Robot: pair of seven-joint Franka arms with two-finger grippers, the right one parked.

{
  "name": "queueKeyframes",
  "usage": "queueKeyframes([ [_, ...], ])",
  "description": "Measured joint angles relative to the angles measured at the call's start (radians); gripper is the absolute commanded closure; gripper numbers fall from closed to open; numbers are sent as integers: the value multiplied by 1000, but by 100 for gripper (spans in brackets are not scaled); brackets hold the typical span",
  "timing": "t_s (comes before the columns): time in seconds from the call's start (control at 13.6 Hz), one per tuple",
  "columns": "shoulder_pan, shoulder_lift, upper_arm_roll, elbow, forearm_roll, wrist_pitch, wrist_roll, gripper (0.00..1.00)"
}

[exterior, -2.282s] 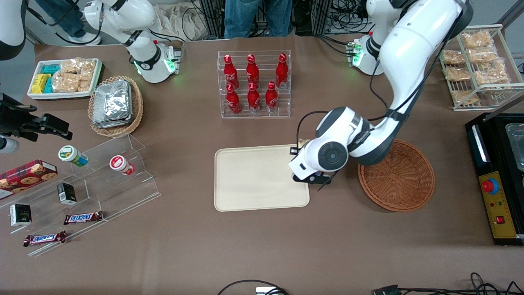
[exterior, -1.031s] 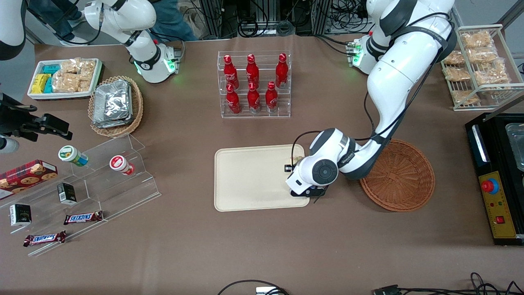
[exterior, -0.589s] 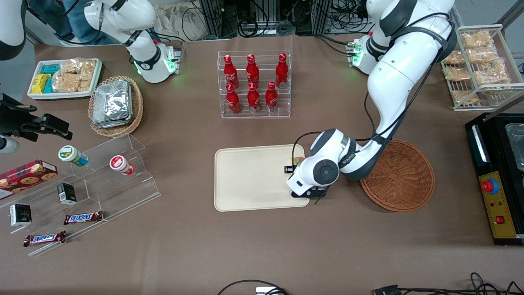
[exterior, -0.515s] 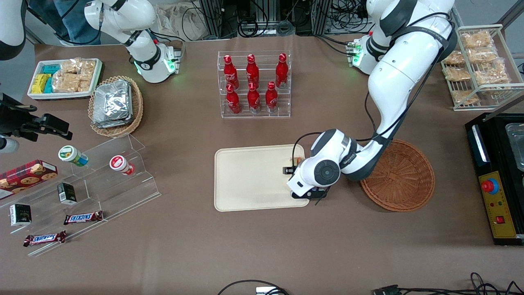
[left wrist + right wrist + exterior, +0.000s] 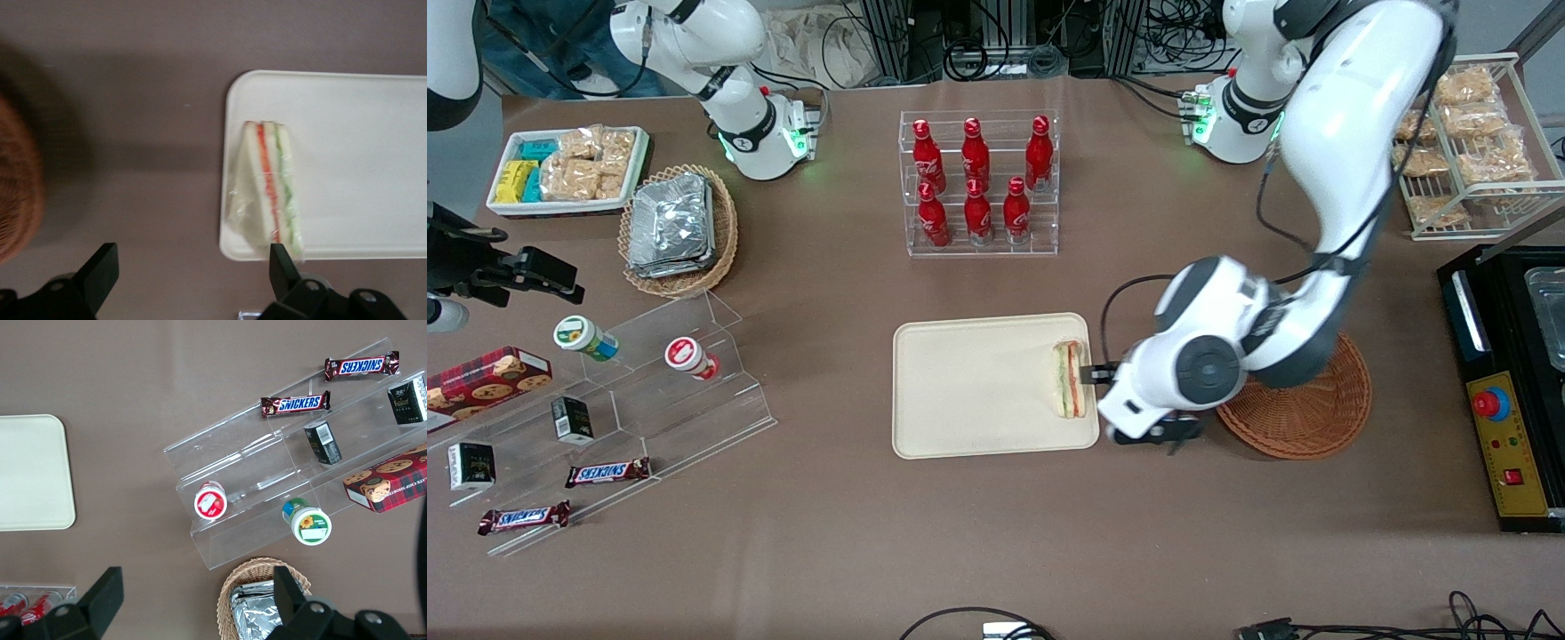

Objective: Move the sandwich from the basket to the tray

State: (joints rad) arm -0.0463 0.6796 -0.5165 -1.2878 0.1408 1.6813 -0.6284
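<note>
Sandwich down, release step finished.
Your sandwich [image 5: 1070, 380] lies on the tray [image 5: 969, 391], at its edge nearest the basket [image 5: 1307, 418]. Your tool [image 5: 190, 267] hangs above, spread wide and empty; next, just lift clear.

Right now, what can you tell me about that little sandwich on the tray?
The sandwich is a small triangular wedge of white bread with red and green filling stripes showing along its cut face, sealed in clear, crinkly wrap. It lies on the cream tray, close against the rim at the end nearest the brown wicker basket. Only the tray touches it. The gripper hangs open above the table between tray and basket, holding nothing.
</note>
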Motion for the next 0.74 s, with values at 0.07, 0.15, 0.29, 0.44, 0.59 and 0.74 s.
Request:
queueKeyframes([
  [0.07, 32, -40, 1, 7, 2, -54, 1, 0],
  [0.15, 66, -80, 1, 12, 3, -103, 6, 0],
  [0.29, 140, -163, 2, 14, 5, -174, 77, 0],
  [0.44, 218, -247, 4, 15, 6, -236, 239, 0],
  [0.59, 293, -325, 6, 15, 7, -291, 393, 0],
  [0.74, 353, -393, 6, 15, 7, -349, 468, 0],
])
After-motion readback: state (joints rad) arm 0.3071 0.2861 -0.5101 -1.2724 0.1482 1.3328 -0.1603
